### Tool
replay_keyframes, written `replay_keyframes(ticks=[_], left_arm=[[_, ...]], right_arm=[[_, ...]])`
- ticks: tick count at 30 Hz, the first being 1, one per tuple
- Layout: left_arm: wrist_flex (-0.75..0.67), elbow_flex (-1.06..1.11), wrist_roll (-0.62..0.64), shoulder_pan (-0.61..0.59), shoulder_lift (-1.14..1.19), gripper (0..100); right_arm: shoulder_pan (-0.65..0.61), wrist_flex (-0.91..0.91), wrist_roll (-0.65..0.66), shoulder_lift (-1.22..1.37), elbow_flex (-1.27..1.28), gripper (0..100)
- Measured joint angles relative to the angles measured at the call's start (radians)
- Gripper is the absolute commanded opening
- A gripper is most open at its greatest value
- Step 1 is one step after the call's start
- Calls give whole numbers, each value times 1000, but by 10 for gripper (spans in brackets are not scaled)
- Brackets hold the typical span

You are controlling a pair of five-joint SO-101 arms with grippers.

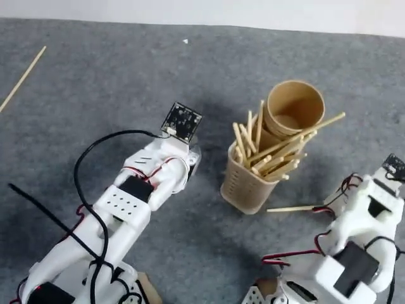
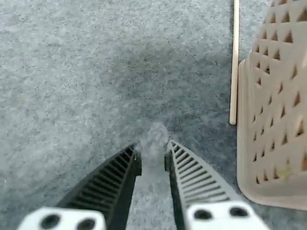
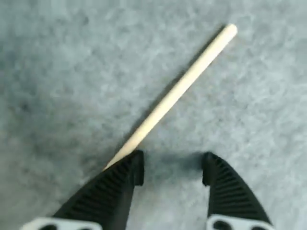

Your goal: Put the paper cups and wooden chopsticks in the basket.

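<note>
The tan perforated basket (image 1: 247, 183) stands mid-table holding several wooden chopsticks (image 1: 272, 155), and a paper cup (image 1: 294, 107) leans in it at the back. One loose chopstick (image 1: 291, 208) lies on the carpet right of the basket. It shows in the right wrist view as a chopstick (image 3: 177, 88) with its near end at one fingertip of my open right gripper (image 3: 171, 167), which holds nothing. My left gripper (image 2: 153, 158) hovers low over bare carpet left of the basket (image 2: 273, 120), its fingers a narrow gap apart and empty. Another chopstick (image 2: 234, 62) lies beside the basket wall.
A further chopstick (image 1: 22, 79) lies far off at the table's back left. The left arm (image 1: 152, 180) and its black cable (image 1: 82, 177) cover the front left. The right arm (image 1: 367, 221) stands at the front right. Grey carpet (image 1: 114, 82) covers the table.
</note>
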Motion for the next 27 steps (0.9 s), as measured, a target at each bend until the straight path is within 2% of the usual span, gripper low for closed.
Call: replay_keyframes(ticks=[4, 8, 15, 27], left_arm=[[0, 0, 0, 0, 0, 115], [0, 0, 0, 0, 0, 115], [0, 0, 0, 0, 0, 115], [0, 0, 0, 0, 0, 115]], right_arm=[[-87, 178, -100, 12, -71, 195], [-166, 229, -183, 9, -110, 195], [-193, 98, -287, 9, -126, 195], [-121, 31, -288, 8, -54, 190]])
